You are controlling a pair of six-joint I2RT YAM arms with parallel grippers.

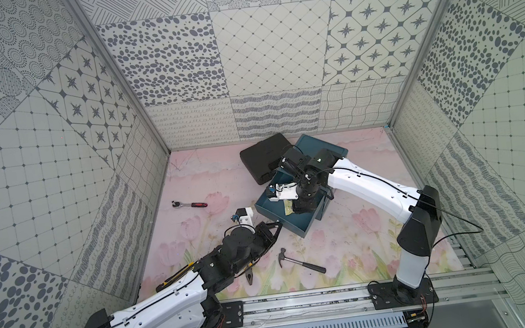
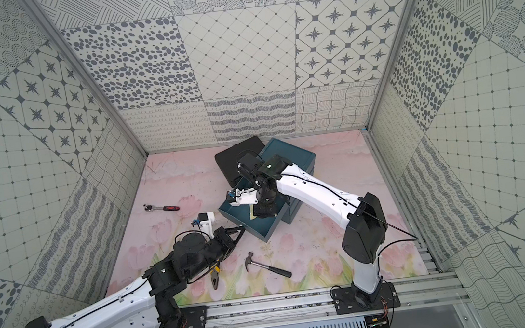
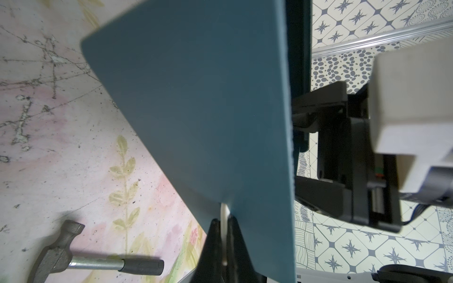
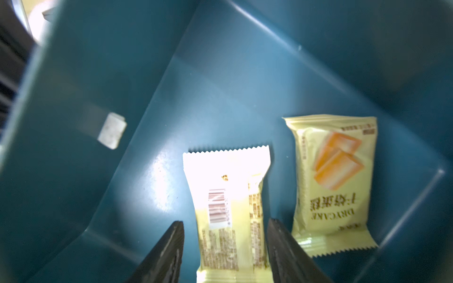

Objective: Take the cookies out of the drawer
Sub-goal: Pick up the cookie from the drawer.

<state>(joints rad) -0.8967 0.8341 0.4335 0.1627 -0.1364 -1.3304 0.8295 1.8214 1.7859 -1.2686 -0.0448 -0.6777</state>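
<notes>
Black fingers (image 4: pixel 169 247) of the right end effector (image 4: pixel 225 221) stand apart, released, straddling a pale-yellow cookie packet (image 4: pixel 228 208) at lower centre. Its long axis runs up the frame, so closing should pinch its narrow width. Just right of it lies a second cookie packet (image 4: pixel 333 186). Both rest flat on the glossy floor of the teal drawer (image 4: pixel 220 85), its walls close by. Across the table, the left end effector (image 3: pixel 224 223) is clenched on the white pull (image 3: pixel 223 210).

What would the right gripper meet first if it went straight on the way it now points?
Most likely the cookie packet lying barcode side up on the floor of the drawer: the right gripper points down at it, fingers open on either side. Depth is unclear, so contact may be close.
</notes>
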